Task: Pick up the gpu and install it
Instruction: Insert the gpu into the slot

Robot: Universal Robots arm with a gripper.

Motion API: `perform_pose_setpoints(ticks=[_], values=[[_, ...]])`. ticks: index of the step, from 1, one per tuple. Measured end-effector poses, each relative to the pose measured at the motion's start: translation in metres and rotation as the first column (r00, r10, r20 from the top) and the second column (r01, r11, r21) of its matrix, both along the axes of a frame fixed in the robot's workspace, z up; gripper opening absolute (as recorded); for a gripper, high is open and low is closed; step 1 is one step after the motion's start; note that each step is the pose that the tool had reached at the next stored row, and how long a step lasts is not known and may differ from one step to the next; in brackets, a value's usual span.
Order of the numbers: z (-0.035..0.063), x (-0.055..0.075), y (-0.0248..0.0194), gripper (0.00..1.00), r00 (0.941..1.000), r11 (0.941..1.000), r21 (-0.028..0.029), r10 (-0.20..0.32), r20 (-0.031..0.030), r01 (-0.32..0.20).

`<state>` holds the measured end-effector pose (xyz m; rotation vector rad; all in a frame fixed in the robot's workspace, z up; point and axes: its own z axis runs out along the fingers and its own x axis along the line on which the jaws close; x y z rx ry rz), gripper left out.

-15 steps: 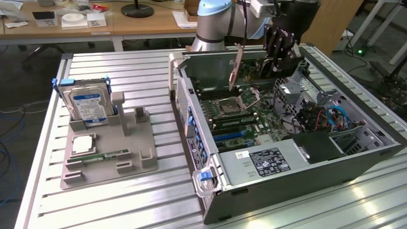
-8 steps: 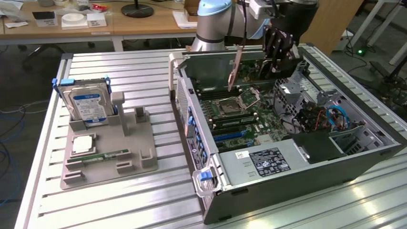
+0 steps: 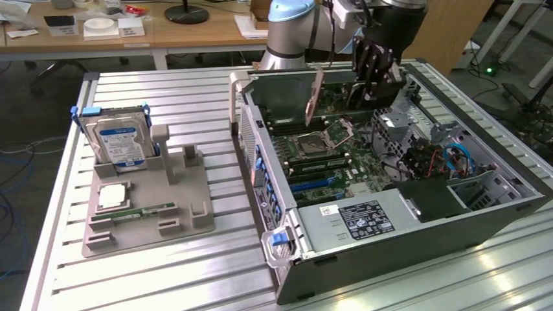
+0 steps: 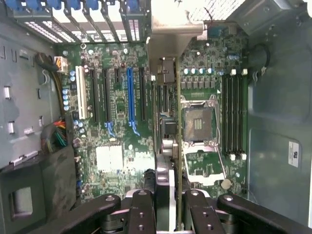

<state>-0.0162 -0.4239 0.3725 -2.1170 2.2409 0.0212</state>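
Observation:
My gripper (image 3: pixel 373 84) is shut on the gpu (image 3: pixel 341 91), a thin green card that hangs on edge over the open computer case (image 3: pixel 406 227). Its silver end bracket (image 3: pixel 316 97) points down toward the case's rear wall. The wrist view looks along the card's edge: the gpu (image 4: pixel 168 146) runs out from between my black fingers (image 4: pixel 141 209), above the motherboard (image 4: pixel 117 156), and ends at its bracket (image 4: pixel 173 34). It hangs between the blue expansion slot (image 4: pixel 130 97) and the empty processor socket (image 4: pixel 199 122), apart from the board.
On the exterior view's left a grey fixture (image 3: pixel 164 207) holds a hard drive (image 3: pixel 121 142), a memory stick (image 3: pixel 138 212) and a small square chip (image 3: pixel 113 195). Cables (image 3: pixel 436 162) and a silver-grey power supply (image 3: pixel 363 220) fill the near part of the case. A wooden desk (image 3: pixel 129 39) stands behind.

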Motion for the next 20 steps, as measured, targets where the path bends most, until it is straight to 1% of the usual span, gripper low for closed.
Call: perform_pose_setpoints(ticks=[1, 2, 4, 6, 11, 14, 15, 17, 18, 20], values=[[-0.0010, 0.000, 0.0000, 0.28, 1.0000, 1.0000, -0.0008, 0.000, -0.0036, 0.000], [-0.0017, 0.000, -0.0002, 0.28, 1.0000, 1.0000, -0.0024, 0.000, -0.0057, 0.000], [-0.0032, 0.000, -0.0004, 0.28, 1.0000, 1.0000, -0.0068, 0.000, -0.0076, 0.000], [-0.0058, 0.000, -0.0005, 0.28, 1.0000, 0.9999, -0.0100, 0.000, -0.0076, 0.000], [-0.0147, -0.009, -0.0005, 0.28, 1.0000, 0.9999, -0.0105, 0.004, -0.0076, -0.004], [-0.0202, -0.012, -0.0005, 0.28, 0.9998, 0.9998, -0.0105, 0.016, -0.0076, -0.016], [-0.0218, -0.012, -0.0008, 0.28, 0.9998, 0.9998, -0.0105, 0.019, -0.0076, -0.019], [-0.0235, -0.012, -0.0038, 0.28, 0.9998, 0.9997, -0.0106, 0.021, -0.0077, -0.021], [-0.0245, -0.013, -0.0046, 0.28, 0.9998, 0.9997, -0.0104, 0.021, -0.0076, -0.021], [-0.0272, -0.016, -0.0050, 0.28, 0.9998, 0.9997, -0.0107, 0.021, -0.0077, -0.021]])
